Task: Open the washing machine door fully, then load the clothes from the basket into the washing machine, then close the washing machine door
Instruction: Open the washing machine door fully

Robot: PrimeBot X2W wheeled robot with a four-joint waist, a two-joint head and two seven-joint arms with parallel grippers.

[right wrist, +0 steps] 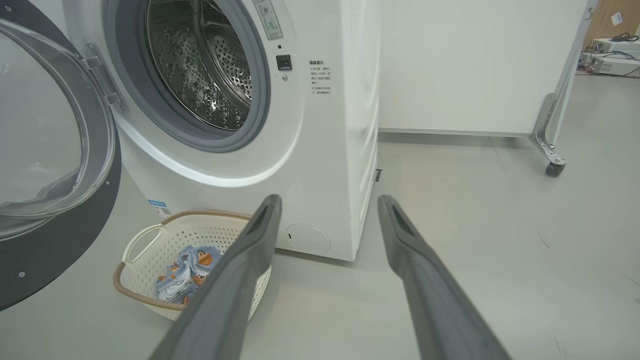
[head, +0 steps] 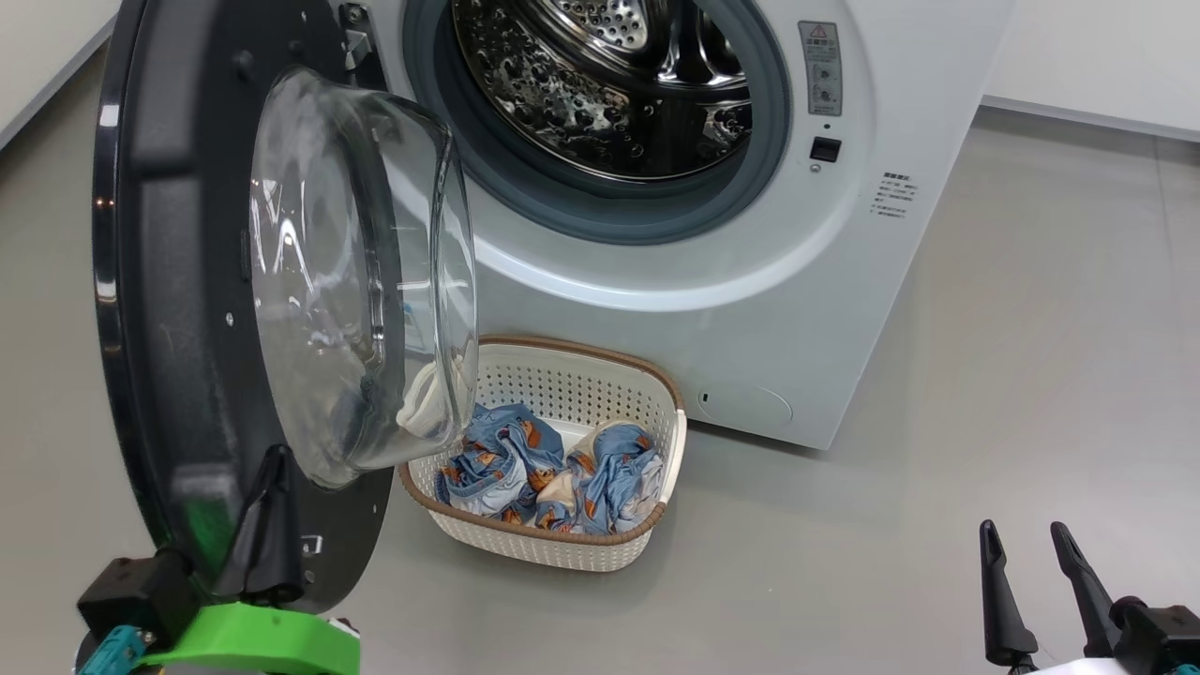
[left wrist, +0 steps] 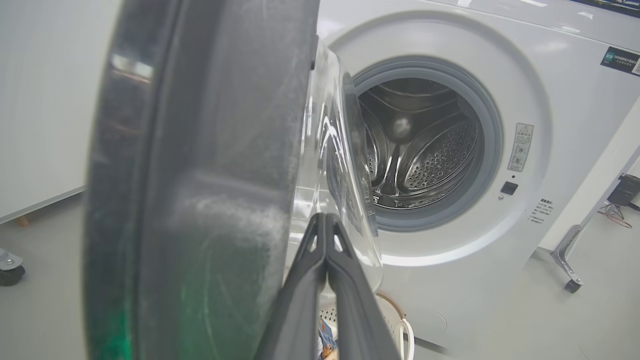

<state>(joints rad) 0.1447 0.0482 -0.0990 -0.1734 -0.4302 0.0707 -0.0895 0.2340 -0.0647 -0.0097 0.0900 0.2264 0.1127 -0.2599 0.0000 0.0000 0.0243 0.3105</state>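
Left gripper (head: pixel 275 461), two long dark fingers: pressed together, gripping nothing, at lower inner face of open round black-rimmed glass washing machine door (head: pixel 159 281). Right gripper (head: pixel 1023 531): spread wide, empty. Cream perforated plastic basket (head: pixel 562 553), brown rim, on floor below door glass, contains light blue printed clothes (head: pixel 525 464). Behind it: white front-loading washing machine (head: pixel 797 309).

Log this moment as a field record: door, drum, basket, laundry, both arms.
door state: washing machine door open, swung out to the robot's left; in the head view its glass bulge overlaps the left end of the basket
drum state: drum bare steel, nothing seen inside
basket place: on the floor before the washing machine
laundry: clothes bunched in the basket
left arm: left gripper shut, empty, by the door's lower inner face; contact unclear
right arm: right gripper open, empty, over the floor
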